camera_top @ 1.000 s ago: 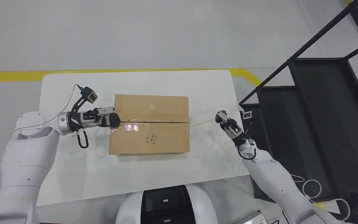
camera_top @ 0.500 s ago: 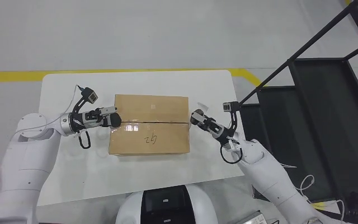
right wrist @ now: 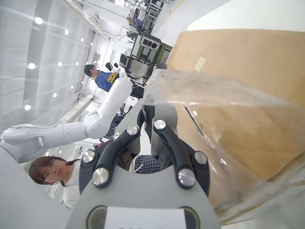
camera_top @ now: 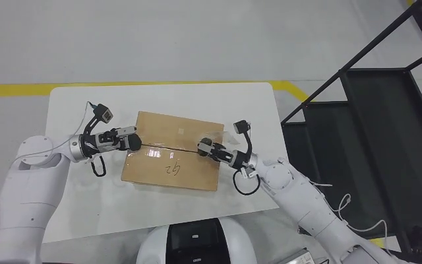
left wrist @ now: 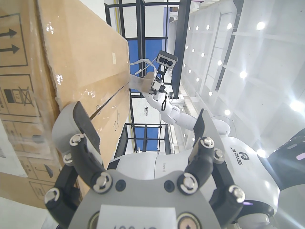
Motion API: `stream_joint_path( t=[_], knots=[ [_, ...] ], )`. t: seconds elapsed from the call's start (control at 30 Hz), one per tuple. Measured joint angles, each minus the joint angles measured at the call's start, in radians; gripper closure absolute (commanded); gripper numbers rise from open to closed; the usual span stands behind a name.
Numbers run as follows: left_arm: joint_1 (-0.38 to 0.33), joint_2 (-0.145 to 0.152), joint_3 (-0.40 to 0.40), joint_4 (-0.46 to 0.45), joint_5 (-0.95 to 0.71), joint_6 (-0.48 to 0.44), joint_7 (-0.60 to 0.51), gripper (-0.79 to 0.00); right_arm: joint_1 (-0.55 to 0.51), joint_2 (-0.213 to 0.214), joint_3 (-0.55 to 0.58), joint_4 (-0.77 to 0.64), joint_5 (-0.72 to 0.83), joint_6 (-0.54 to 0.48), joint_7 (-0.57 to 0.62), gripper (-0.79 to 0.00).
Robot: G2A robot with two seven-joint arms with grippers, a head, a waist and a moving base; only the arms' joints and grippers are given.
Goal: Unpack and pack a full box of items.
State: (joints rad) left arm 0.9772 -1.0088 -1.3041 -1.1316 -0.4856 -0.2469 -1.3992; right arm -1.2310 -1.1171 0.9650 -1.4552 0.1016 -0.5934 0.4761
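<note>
On white table (camera_top: 79,105), left to right: left gripper (camera_top: 134,141), fingers spread wide, at cardboard box's left end; cardboard box (camera_top: 168,168), mid-table, skewed; right gripper (camera_top: 203,147), over top seam, pinching clear tape strip (right wrist: 214,91).

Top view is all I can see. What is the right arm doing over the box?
Observer: The right gripper is shut on a strip of clear tape that lifts off the box.
Operator: Is the other arm gripping the box, then?
Observer: No. The left gripper is open. One finger sits at the box's top edge and the other is out in the air. I cannot tell whether it touches.
</note>
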Motion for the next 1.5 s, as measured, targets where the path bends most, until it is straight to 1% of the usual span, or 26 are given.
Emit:
stream_joint_path(
  t=[0.33,0.6,0.63,0.67,0.7,0.87,1.0,1.1,1.3,1.37,1.5],
  knots=[
    [0.009,0.005,-0.003,-0.003,-0.009,-0.005,0.005,-0.785,0.044,-0.026,-0.063,0.008,-0.137,0.106,-0.041,0.000],
    [0.019,0.011,-0.013,-0.010,-0.015,-0.006,0.007,-0.785,0.060,-0.041,-0.088,0.026,-0.192,0.146,-0.067,0.000],
    [0.020,0.011,-0.013,-0.011,-0.016,-0.006,0.008,-0.785,0.061,-0.043,-0.089,0.026,-0.201,0.150,-0.070,-0.080],
    [0.020,0.012,-0.013,-0.012,-0.017,-0.006,0.008,-0.785,0.061,-0.044,-0.090,0.026,-0.206,0.152,-0.072,-0.403],
    [0.021,0.012,-0.012,-0.013,-0.017,-0.006,0.008,-0.785,0.060,-0.045,-0.091,0.024,-0.211,0.155,-0.073,-0.785],
    [0.023,0.014,-0.014,-0.016,-0.023,-0.008,0.010,-0.785,0.049,-0.047,-0.091,-0.009,-0.206,0.157,-0.055,-0.785],
    [0.028,0.017,-0.029,-0.019,-0.047,-0.021,0.012,-0.785,0.036,-0.046,-0.085,-0.053,-0.199,0.165,-0.026,-0.785],
    [0.040,0.021,-0.055,-0.023,-0.084,-0.042,0.013,-0.785,0.035,-0.046,-0.086,-0.080,-0.190,0.185,0.005,-0.785],
    [0.082,0.035,-0.147,-0.031,-0.171,-0.097,0.019,-0.785,0.064,-0.059,-0.111,-0.106,-0.154,0.232,0.053,-0.785],
    [0.098,0.040,-0.175,-0.030,-0.182,-0.104,0.030,-0.785,0.084,-0.067,-0.125,-0.102,-0.147,0.253,0.056,-0.785],
    [0.119,0.046,-0.206,-0.025,-0.192,-0.101,0.044,-0.785,0.133,-0.086,-0.150,-0.070,-0.112,0.305,0.047,-0.785]
  ],
)
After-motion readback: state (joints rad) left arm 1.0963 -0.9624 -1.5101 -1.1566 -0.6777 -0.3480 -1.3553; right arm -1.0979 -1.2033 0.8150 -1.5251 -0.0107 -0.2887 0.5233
